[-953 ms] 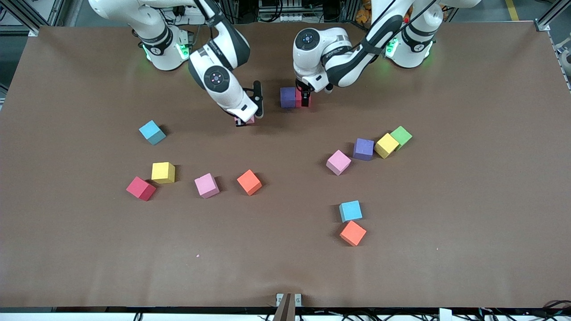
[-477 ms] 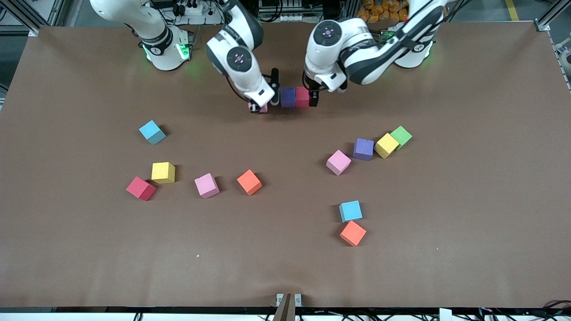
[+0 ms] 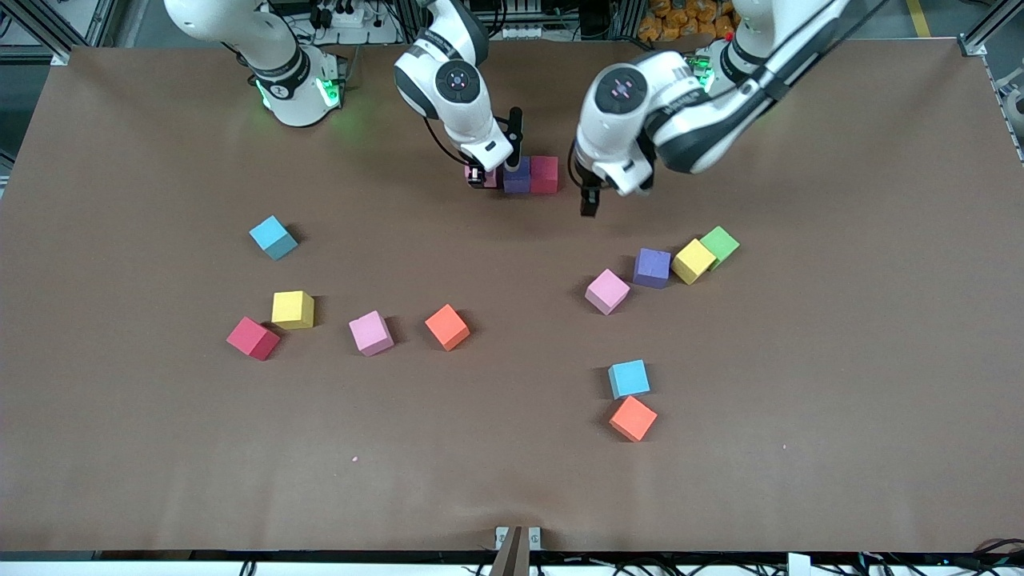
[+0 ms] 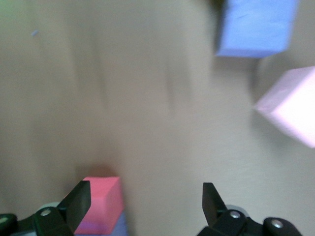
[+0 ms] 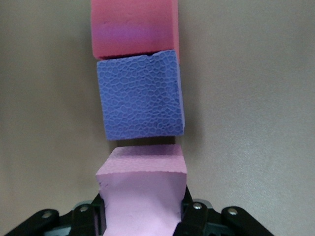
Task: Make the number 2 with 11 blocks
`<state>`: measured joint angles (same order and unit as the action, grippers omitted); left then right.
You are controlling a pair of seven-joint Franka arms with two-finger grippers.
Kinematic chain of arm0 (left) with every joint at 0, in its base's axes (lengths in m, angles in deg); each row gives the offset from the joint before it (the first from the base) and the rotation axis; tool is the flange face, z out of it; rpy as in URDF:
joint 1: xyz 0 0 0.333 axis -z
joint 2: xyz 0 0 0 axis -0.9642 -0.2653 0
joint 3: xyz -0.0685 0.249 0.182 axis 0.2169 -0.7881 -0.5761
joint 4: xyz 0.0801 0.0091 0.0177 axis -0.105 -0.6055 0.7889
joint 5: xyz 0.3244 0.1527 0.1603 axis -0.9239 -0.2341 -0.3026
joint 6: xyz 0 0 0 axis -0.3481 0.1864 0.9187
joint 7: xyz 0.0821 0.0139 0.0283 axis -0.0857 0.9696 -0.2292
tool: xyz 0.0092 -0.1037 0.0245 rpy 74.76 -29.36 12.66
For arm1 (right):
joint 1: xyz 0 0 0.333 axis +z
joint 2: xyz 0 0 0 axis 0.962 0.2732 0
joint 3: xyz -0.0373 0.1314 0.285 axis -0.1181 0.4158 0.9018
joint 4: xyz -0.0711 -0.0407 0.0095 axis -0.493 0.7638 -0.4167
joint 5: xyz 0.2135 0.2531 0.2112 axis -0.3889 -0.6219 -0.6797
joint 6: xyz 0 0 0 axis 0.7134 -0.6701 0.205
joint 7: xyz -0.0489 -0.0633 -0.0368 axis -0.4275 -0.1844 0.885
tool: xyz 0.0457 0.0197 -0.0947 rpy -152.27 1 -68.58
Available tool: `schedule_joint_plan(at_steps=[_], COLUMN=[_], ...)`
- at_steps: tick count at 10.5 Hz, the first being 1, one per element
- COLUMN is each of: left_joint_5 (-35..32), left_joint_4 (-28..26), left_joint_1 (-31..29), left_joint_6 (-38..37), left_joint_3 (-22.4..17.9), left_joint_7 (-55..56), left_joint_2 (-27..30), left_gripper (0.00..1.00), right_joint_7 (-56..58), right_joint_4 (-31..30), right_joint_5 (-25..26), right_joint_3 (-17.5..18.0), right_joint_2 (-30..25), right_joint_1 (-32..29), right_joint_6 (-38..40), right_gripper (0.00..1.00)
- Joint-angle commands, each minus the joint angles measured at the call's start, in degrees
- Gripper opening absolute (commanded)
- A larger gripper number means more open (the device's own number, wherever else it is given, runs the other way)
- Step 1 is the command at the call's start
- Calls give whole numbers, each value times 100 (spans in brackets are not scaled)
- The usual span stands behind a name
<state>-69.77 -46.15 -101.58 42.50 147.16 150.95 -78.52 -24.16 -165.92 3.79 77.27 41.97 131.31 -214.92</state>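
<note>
Brown matte table top [image 3: 512, 480] fills the front view, with loose cubes scattered across it. Nearest the front camera lies an orange cube [image 3: 633, 418], touching a light blue cube [image 3: 629, 378] just farther from the camera. Farther still, toward the right arm's end, a red cube [image 3: 253, 338] sits corner to corner with a yellow cube [image 3: 293, 310], and a pink cube [image 3: 371, 333] and a second orange cube [image 3: 447, 326] lie well apart in the same band. Toward the left arm's end a slanted row is formed by a second pink cube [image 3: 607, 290], a purple cube [image 3: 652, 267], a second yellow cube [image 3: 694, 261] and a green cube [image 3: 720, 244], the last three touching. A second light blue cube [image 3: 273, 237] stands alone toward the right arm's end. Farthest from the camera, near the robot bases, the start of the number 2 [image 3: 530, 175] is a short row whose long axis runs along the table from one arm's end to the other: a dark purple cube [image 3: 517, 177] touching a second red cube [image 3: 544, 174]. The right gripper [image 3: 484, 176] is pinched on a third pink cube [image 5: 142, 184], held low just beside the dark purple cube's free face with a narrow gap between them in the right wrist view. The left gripper [image 3: 590, 204] hangs over bare table between that row and the slanted row, its fingers [image 4: 78, 201] spread and holding nothing.
</note>
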Motion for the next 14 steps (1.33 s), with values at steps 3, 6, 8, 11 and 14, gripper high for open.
schedule_joint_plan(at_steps=[3, 6, 8, 11, 14], left_joint_5=[-151, -239, -230, -239, -265], left_joint_4=[1319, 2110, 2654, 2921, 2894], left_joint_1=[339, 2040, 2904, 3145, 3084], left_joint_6=[-469, -477, -669, -803, -768], left_joint_3=[-1061, -2799, -3443, -3745, -3753], left_joint_7=[-2673, -3434, -3846, -4067, -4278], left_joint_2=[-416, -654, -951, -1225, -1392], left_gripper=[100, 100, 100, 100, 100], right_joint_7=[-223, -223, -223, -223, -231], right_joint_4=[97, 202, 238, 255, 255], right_joint_5=[-96, -96, -87, -87, -87], right_joint_3=[-30, -30, -30, -30, -48], right_joint_2=[288, 394, 403, 420, 150], right_joint_1=[208, 217, 190, 173, 59], right_joint_6=[-324, -324, -315, -315, -10], right_gripper=[17, 18, 19, 100, 100])
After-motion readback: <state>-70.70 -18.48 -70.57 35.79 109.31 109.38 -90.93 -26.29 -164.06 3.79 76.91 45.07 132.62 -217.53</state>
